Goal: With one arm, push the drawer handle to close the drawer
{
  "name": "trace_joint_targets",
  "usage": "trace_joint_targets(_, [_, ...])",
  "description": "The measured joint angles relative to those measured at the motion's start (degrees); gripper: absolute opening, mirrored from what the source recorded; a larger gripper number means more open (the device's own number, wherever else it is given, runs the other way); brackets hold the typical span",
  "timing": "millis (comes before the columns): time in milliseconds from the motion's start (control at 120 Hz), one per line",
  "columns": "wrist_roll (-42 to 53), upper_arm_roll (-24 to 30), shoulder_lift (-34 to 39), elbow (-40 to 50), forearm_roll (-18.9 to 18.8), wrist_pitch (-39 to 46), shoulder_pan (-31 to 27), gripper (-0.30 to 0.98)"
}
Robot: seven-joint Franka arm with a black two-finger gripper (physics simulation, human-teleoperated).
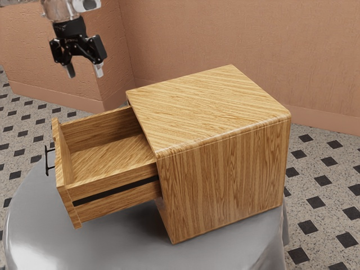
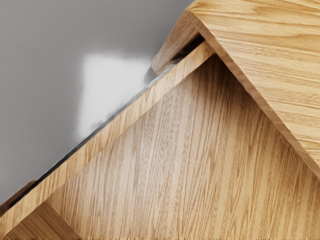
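While the drawer (image 1: pixel 107 152) stands well out of its cabinet (image 1: pixel 222 180) in the exterior view, the black gripper (image 1: pixel 84 71) hangs above and apart from it, its two fingers set wide with nothing between them. The black handle (image 1: pixel 46 161) is on the outer face of the drawer front (image 1: pixel 64 180), lying roughly toward 7 o'clock from the fingertips and clearly lower. Its long axis runs close to 12 and 6 o'clock, along the front, and it juts outward toward 9 o'clock, away from the cabinet. With only one arm at the table, mine is the one to do the pushing. The drawer's own long sides run inward toward between 2 and 3 o'clock, so I judge that to be the line of the push. The step in hand looks like the approach: I should clear the front's upper edge, come down outside the handle and meet it from its 9 o'clock side. Descending straight from here would risk landing the fingers inside the drawer or on its rim. In the wrist view, the drawer floor (image 2: pixel 150 165) lies under my hand, bordered by a side wall (image 2: pixel 120 117) whose rim meets the cabinet's edge beside the wooden top (image 2: pixel 270 60); grey tabletop (image 2: pixel 40 75) lies beyond that wall. I cannot tell the handle's lie from that angle.
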State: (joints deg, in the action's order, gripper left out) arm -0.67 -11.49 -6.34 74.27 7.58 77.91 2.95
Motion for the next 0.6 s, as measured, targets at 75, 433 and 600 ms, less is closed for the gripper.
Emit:
trace_joint_targets(75, [-0.36, 0.05, 0.59, 2.25, -0.68, 0.35, 0.36, 0.69])
trace_joint_targets(433, [7.36, -26.5, 41.64, 51.11, -27.41, 13.96, 20.5, 0.56])
trace_joint_targets(600, [14.67, -29.2, 46.17, 57.29, -34.11, 18.36, 25.28, 0.32])
